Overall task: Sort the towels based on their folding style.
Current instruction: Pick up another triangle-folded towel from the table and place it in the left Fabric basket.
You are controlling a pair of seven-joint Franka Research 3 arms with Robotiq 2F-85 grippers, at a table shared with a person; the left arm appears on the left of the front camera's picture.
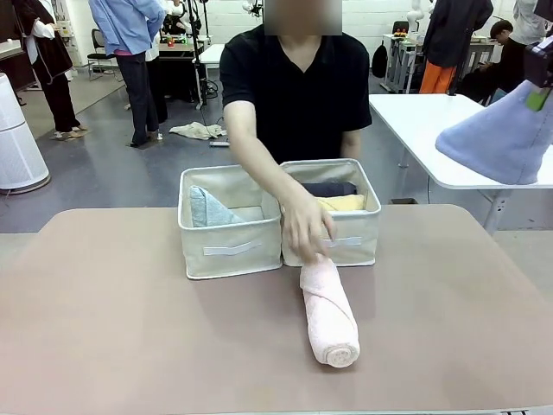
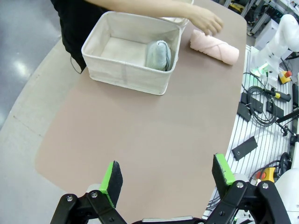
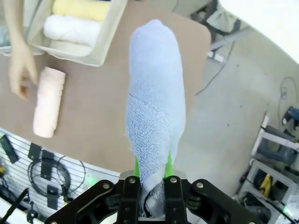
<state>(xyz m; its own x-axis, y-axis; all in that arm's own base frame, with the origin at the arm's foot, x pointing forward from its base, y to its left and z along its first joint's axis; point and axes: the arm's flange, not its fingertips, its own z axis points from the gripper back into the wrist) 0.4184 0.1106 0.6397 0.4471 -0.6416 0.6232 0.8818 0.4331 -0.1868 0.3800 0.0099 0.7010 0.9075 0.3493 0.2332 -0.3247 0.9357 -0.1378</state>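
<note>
My right gripper is shut on the periwinkle-blue cone towel, which hangs high off the table's right side. A pink rolled towel lies on the table in front of the right bin, with the person's hand close to its far end. The left bin holds the pale mint cone towel. In the right bin lie the dark grey and yellow rolls; a white roll lies beside the yellow one. My left gripper hangs open above the table's near left part.
The tan table has bare room to the left, right and front of the bins. A second white table stands behind on the right. Cables and black plates lie on the robot's base beside the table edge.
</note>
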